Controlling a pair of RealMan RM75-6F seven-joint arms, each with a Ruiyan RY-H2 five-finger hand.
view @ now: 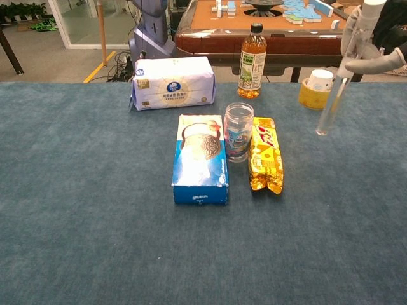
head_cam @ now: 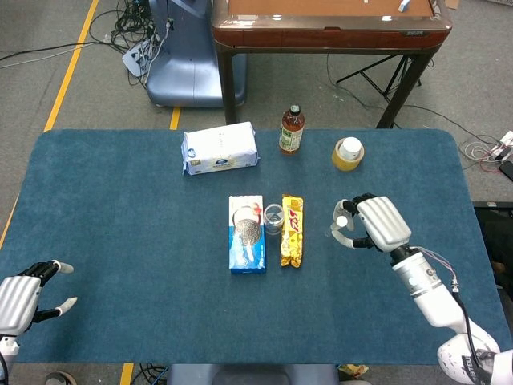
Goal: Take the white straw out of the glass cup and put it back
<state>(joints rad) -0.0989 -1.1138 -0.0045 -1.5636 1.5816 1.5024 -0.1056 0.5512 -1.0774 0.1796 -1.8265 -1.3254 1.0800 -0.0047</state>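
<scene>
Chest view: white straw (view: 333,95) is out of the glass cup (view: 238,131), held nearly upright in the air over the right half of the bench (view: 95,241), lower end clear of the surface. Right hand (head_cam: 373,224) grips its upper part, fingers (view: 375,63) clamped on it. Glass cup stands upright at the bench centre, well apart from the straw. Blue cookie box (head_cam: 247,233) lies just beside the cup on its left; yellow snack packet (head_cam: 292,229) lies just beside it on the right. White tissue pack (head_cam: 220,148), bottled tea (head_cam: 292,130) and yellow tape roll (head_cam: 348,153) sit along the far edge. Left hand (head_cam: 22,297) is at the near left corner, fingers apart, holding nothing.
</scene>
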